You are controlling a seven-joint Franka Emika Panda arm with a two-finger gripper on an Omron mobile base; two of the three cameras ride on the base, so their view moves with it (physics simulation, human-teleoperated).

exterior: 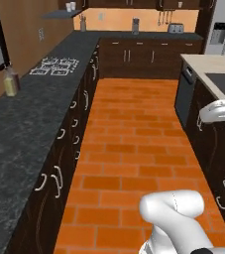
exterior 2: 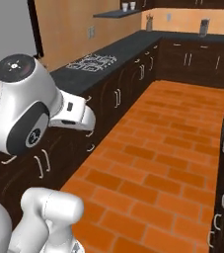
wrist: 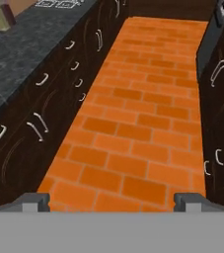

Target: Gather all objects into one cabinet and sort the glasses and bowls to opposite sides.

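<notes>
My gripper [wrist: 112,200] is open, its two dark fingertips [wrist: 34,201] spread wide with nothing between them. It hangs over the orange brick floor [wrist: 143,113] of the kitchen aisle, pointing forward and down. A small yellowish bottle [exterior: 10,82] stands on the dark speckled counter [exterior: 29,114] to the left, far from the gripper; the bottle [wrist: 4,15] also appears at the top left of the hand view. The cabinet, the glasses and the bowls are out of view.
Low base cabinets [exterior: 69,144] line the aisle's left side, an island [exterior: 208,69] its right. A stove top [exterior: 54,66] sits further along the counter. Two small white cups [exterior: 70,6] stand on a high shelf. A silver toaster [exterior: 175,28] sits on the far counter.
</notes>
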